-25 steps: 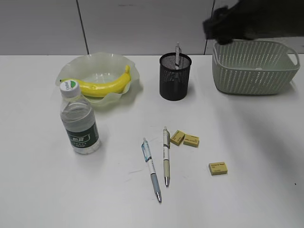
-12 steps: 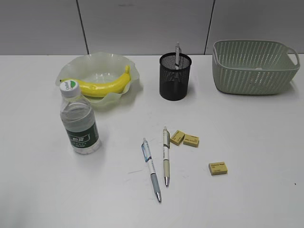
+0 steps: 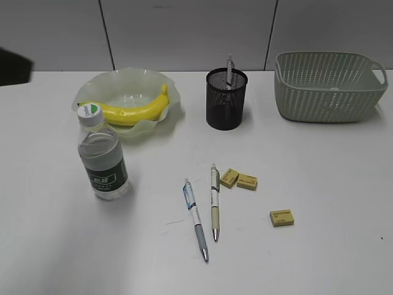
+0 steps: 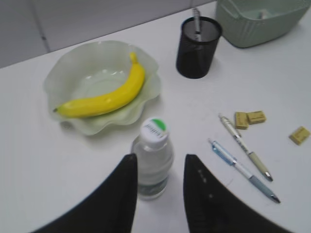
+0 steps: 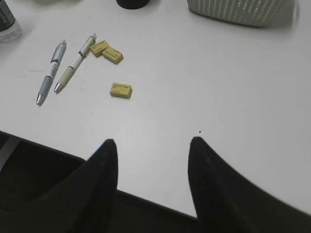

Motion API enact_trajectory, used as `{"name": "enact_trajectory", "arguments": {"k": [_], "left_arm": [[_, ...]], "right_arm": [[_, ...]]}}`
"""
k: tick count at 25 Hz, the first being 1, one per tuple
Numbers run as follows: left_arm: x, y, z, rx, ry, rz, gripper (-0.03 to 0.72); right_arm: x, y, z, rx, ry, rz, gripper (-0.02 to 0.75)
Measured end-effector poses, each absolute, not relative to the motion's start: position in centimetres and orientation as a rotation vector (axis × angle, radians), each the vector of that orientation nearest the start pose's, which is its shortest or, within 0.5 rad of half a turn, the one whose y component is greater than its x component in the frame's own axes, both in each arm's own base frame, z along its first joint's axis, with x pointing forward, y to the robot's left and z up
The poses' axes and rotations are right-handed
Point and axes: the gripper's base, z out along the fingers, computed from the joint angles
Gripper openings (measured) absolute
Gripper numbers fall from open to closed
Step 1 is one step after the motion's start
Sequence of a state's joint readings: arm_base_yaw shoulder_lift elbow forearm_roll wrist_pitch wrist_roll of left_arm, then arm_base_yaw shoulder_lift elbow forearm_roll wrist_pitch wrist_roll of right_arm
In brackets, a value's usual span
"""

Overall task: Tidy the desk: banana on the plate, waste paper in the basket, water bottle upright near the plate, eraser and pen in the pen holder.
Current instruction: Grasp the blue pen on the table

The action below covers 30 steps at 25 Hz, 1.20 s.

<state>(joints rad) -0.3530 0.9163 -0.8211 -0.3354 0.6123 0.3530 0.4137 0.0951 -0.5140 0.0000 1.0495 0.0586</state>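
Desk-tidying was seen partly done on the wide plain white desk [image 3: 319, 184]. A curved yellow banana [image 3: 132, 112] already lay in the pale green translucent plate with a wavy rim [image 3: 92, 92]. A clear plastic water bottle with a dark green label and white cap [image 3: 101, 157] stood upright just beside that plate. One pen was already standing in the black metal mesh pen holder [image 3: 226, 98].

Left to be done: a blue-and-white pen [image 3: 196, 218] and a cream pen [image 3: 215, 200] lay side by side, with three small tan erasers close by: a touching pair [image 3: 239, 179] and a single one [image 3: 282, 217]. No waste paper could be made out; the pale sage-green perforated plastic basket [image 3: 328, 86] showed nothing certain inside, though a small pale patch was visible through its wall.

The left claw [image 4: 160, 194] was held released and empty, high up and short of the bottle, with the plate ahead of it to the left and the pens ahead to the right. The right claw [image 5: 153, 167] was also spread apart and empty, hovering over the near desk edge, with the single eraser ahead and slightly left, the pens farther left, and the basket far ahead.

Nothing appeared to block the pens or erasers; the pens' closeness may make a clean pick awkward.
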Motion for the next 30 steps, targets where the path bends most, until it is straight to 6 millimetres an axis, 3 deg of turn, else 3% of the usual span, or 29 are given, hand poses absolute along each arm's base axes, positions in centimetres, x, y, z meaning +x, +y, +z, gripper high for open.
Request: {"name": "enact_trajectory", "arguments": {"k": [3,6,9,11,15,19,24,30], "left_arm": [[18.4,-13.6,34.2,0.763,2.051,-0.451,0.238],[19.3,-20.9,32.9,0.902,2.096,-0.483,0.237],[20.4,-27.5,28.9,0.926,2.321,-0.324,0.251],[22.2,-29.8,26.1,0.841,2.447,-0.17,0.288],[25.8,-31.8,20.8,0.677,2.622,-0.084,0.356],[28.1,-31.9,17.7,0.401,2.741,-0.144,0.367],[29.6,-30.9,15.6,0.156,2.809,-0.135,0.368],[29.5,-31.1,12.9,0.051,2.874,-0.111,0.356]], "right_arm": [[0.7,0.3,28.1,-0.374,2.076,0.284,0.369],[0.7,0.3,28.1,-0.375,2.076,0.283,0.363],[0.6,0.3,28.1,-0.375,2.075,0.283,0.363],[0.6,0.3,28.1,-0.375,2.075,0.283,0.363],[0.6,0.3,28.1,-0.375,2.075,0.283,0.36],[0.6,0.3,28.1,-0.376,2.075,0.282,0.35],[0.6,0.3,28.1,-0.376,2.075,0.282,0.349],[0.6,0.3,28.1,-0.377,2.075,0.282,0.348]]}}
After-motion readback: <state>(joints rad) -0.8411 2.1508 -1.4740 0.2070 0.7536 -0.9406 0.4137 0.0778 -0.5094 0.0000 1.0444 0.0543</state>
